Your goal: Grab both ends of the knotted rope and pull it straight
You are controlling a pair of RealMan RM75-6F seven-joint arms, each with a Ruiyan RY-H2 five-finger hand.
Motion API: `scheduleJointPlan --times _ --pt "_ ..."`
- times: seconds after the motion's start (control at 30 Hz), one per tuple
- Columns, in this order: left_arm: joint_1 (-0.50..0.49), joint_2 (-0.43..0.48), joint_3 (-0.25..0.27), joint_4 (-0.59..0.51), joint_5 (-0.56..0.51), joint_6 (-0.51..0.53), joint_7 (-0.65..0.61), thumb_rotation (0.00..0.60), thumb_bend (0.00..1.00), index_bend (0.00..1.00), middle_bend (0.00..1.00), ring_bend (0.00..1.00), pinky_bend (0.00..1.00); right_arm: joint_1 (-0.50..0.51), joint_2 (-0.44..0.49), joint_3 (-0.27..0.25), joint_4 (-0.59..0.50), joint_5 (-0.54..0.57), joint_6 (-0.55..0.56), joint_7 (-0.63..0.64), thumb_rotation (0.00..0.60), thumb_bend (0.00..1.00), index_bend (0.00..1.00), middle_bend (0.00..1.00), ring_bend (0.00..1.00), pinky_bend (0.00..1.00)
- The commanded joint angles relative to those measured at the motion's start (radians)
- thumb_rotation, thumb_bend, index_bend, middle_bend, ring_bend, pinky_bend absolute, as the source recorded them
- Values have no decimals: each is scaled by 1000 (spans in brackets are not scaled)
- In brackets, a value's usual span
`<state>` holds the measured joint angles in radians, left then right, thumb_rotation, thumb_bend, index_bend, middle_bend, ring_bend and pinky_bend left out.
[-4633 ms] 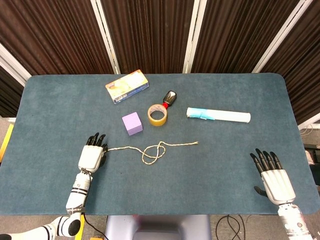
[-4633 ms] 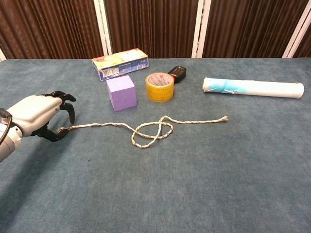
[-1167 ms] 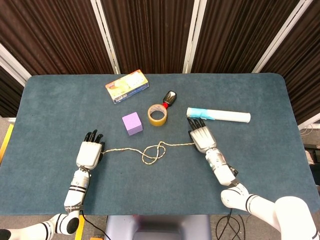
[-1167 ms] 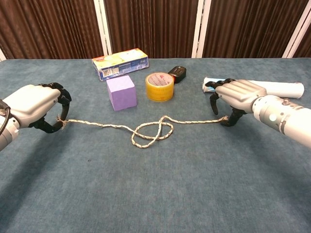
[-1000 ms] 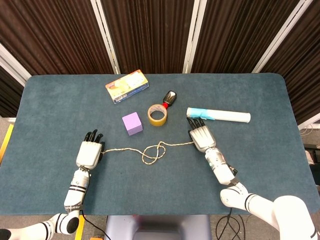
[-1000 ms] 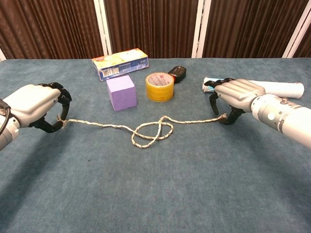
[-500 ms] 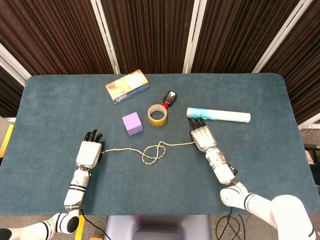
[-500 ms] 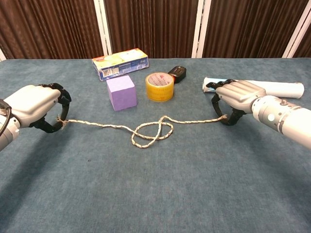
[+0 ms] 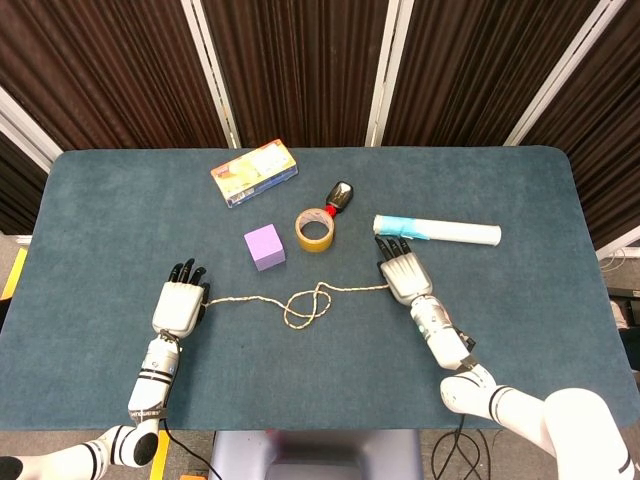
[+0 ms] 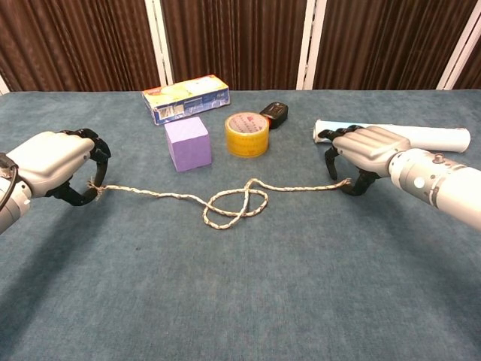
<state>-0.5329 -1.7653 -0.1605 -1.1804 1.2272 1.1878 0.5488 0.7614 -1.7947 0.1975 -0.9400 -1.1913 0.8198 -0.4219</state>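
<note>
Rope (image 10: 225, 200) lies across the middle of the counter (image 9: 500, 330), its loose knot sitting roughly midway between my two robot hands, just in front of the purple cube (image 10: 187, 143) and the roll of tape (image 10: 246, 134). My left robot hand (image 10: 54, 165) has its fingers curled around the frayed left end, which looks pinched between thumb and fingertip in the chest view. My right robot hand (image 10: 363, 156) is still closing on the other end, the cord running right up under its curled fingers (the head view hides the contact itself beneath the palm, so I judge the hold from the chest view alone). Behind that hand sits the white tube with the blue label (image 9: 440, 231), near but apart from my fingers. I take this as the moment where only the left end is secured and the pulling has not yet been done: the loops in the middle are slack and flat on the cloth. What comes next, as I see it, calls for drawing my hands apart, left outward and right outward, low and level over the counter, with both pinches firm enough that the thin cord does not slip free as the knot tightens.
</note>
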Motion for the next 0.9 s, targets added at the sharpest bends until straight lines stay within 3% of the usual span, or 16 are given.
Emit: scheduleJointPlan --times 0.03,0.9 --pt "0 1 1 -2 0 0 1 600 430 687 218 93 170 1 2 -1 -7 6 -1 -4 600 435 571 67 0 0" --pt "-3 6 1 -10 -4 -2 2 600 430 687 218 93 170 6 23 -18 -59 20 24 -34 600 438 648 67 0 0"
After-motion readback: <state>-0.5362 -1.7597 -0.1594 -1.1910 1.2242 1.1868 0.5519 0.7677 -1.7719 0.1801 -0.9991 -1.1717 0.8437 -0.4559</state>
